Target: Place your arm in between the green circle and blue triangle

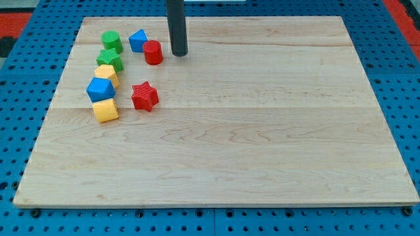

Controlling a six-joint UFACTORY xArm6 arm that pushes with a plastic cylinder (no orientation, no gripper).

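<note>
Dark and straight, our rod comes down from the view's top, and my tip [179,54] rests on the wooden board [262,131] with nothing held or touched, since it has no jaws to close. Just beside it, at about nine o'clock, stands the red cylinder [153,52], close to the tip, though we cannot tell whether a gap remains. Farther out the same way sits the blue triangle [138,40], touching or nearly touching the red cylinder, and beyond that, near the board's top left, the green circle [111,41]. The gap between those two is where we are meant to be, and it lies at nine o'clock from the tip, so we judge the approach step unfinished. The red cylinder and the blue triangle stand in the straight line, so the next move calls for going round them, likely by the board's far edge at twelve o'clock of them, then dropping into the gap without nudging either. Below the green circle, at six o'clock, run a green star [110,59], a yellow block [105,73], a blue cube [100,88] and a yellow cube [105,110]; a red star [145,96] lies apart at about seven o'clock from the tip. Counted: two green, two blue, two yellow, two red, eight in all.
</note>
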